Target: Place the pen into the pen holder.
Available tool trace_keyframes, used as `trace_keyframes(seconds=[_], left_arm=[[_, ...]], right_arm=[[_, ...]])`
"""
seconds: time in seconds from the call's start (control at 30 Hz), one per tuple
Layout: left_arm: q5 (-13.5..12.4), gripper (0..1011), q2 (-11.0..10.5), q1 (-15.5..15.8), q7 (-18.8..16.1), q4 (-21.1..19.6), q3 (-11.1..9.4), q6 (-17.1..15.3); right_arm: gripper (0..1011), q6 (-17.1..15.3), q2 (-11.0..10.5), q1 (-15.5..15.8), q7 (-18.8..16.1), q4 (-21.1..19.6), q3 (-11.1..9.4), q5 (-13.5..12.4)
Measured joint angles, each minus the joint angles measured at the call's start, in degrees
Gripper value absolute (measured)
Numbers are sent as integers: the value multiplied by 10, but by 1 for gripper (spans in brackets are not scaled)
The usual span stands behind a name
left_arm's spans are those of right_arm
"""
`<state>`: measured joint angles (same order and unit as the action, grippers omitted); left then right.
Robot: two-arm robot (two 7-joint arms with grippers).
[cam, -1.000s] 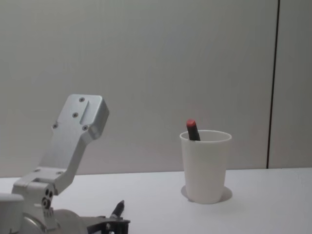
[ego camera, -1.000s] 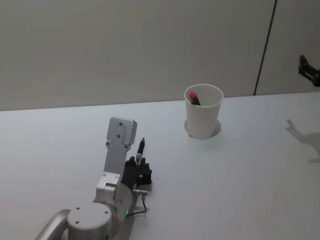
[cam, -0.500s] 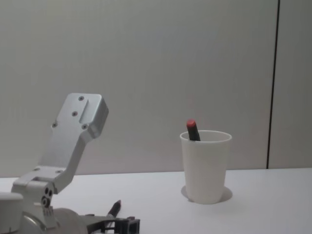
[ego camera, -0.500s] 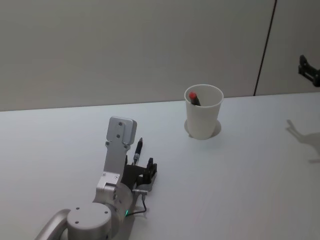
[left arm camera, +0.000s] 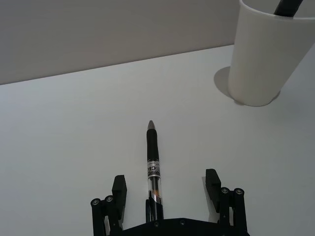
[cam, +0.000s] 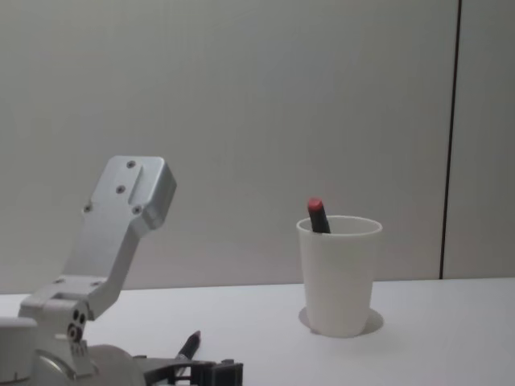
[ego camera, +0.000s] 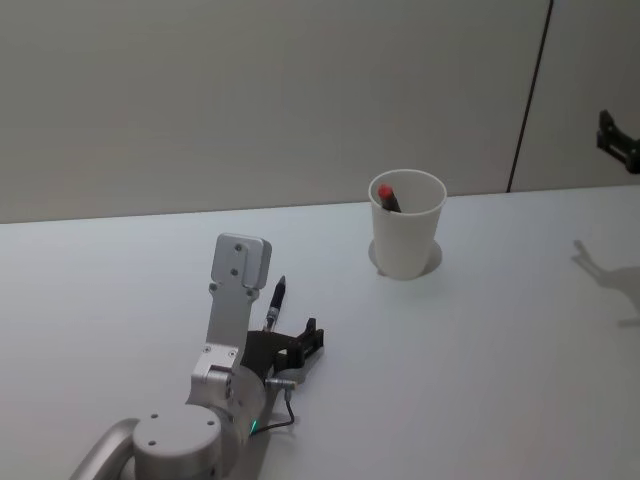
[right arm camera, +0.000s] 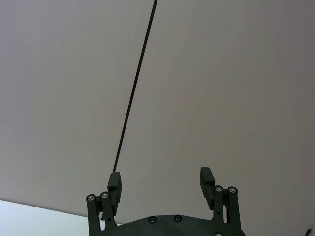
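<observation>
Grasping step: the left gripper (left arm camera: 166, 181) straddles the pen (left arm camera: 153, 162) on the table (left arm camera: 74, 128), fingers wide. Next they should close. The right gripper (right arm camera: 161, 179) idles, fingers also wide.

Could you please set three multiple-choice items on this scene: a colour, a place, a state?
1. Cap of the dark pen in the plain white paper cup: A blue, B red, C green.
2. The black-and-clear pen lies: A in the cup, B on the white table, C midair.
3. The left end effector is: A open, B shut on the black-and-clear pen, C shut on the cup.
B, red shows above the rim; B, it lies flat; A, its fingers stand apart from the pen.
</observation>
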<state>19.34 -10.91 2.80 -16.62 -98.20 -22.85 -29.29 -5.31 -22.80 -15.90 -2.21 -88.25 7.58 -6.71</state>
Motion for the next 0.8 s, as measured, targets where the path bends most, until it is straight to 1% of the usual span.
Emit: trace_keyframes(seconds=[0.47, 0.57, 0.6, 0.73, 0.8], left_arm=[[13, 1001, 6, 0, -2, 3, 5, -5], [14, 945, 6, 0, -3, 4, 6, -6], [14, 945, 6, 0, -3, 4, 6, -6], [15, 848, 7, 0, -4, 5, 7, -7], [16, 830, 7, 0, -4, 5, 7, -7]], right_arm=[[1001, 0, 0, 0, 0, 0, 0, 0], [1001, 0, 0, 0, 0, 0, 0, 0], [1001, 0, 0, 0, 0, 0, 0, 0], [1001, 0, 0, 0, 0, 0, 0, 0], [1001, 0, 0, 0, 0, 0, 0, 0]])
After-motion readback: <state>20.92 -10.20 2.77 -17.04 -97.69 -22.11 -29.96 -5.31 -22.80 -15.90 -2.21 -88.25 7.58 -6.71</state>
